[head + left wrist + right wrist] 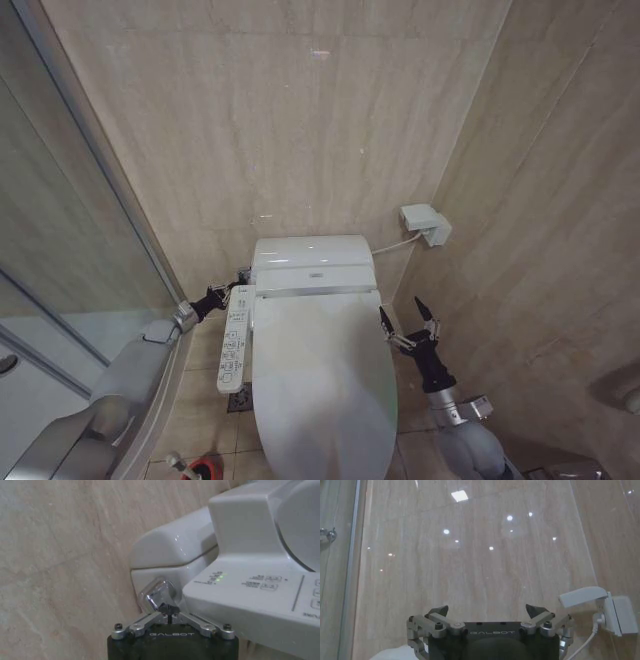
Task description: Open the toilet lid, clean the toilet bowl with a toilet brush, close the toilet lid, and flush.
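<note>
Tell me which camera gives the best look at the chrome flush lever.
The left wrist view: the flush lever sits on the tank's side, with the shut left gripper touching it. In the head view that gripper blocks it; the right wrist view faces the wall.

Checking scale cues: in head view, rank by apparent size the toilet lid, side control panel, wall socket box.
1. Glossy white oval toilet lid, largest.
2. Long white button control panel.
3. Small white wall socket box, smallest; it sits farther away, so true size is unsure.
</note>
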